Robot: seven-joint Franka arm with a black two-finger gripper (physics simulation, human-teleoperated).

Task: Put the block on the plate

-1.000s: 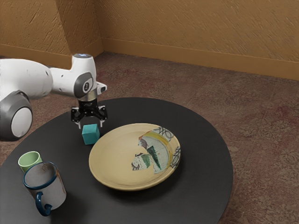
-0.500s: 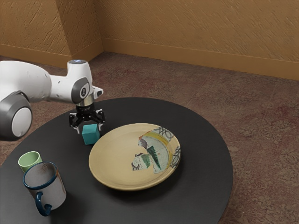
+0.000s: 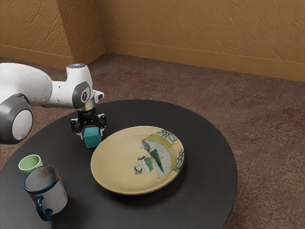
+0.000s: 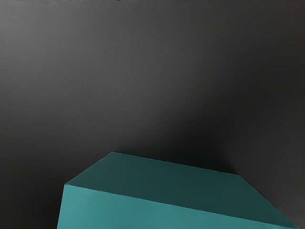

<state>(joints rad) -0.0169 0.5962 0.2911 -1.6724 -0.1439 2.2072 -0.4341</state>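
Floor: you have brown, mottled carpet (image 3: 267, 143) around the table.
Wall: tan and textured (image 3: 200, 28), behind your workspace.
Surface: round and black (image 3: 138, 210), carrying the plate, mug, cup and block.
Arm: your white and grey arm (image 3: 28, 83) reaches in from the exterior view's left.
Plate: wide and cream (image 3: 119, 162), with a patterned patch toward the exterior view's right.
Mug: grey with a blue rim and handle (image 3: 50, 193), upright, well apart from your block.
Gripper: your black gripper (image 3: 92, 134) points down at the block.
Jaws: you have them wide, with a finger at either side of the block.
Cup: small and green (image 3: 31, 163), just beside the mug.
Block: teal (image 3: 93, 138), on the surface near the plate, off it; your wrist view shows it close under the hand.
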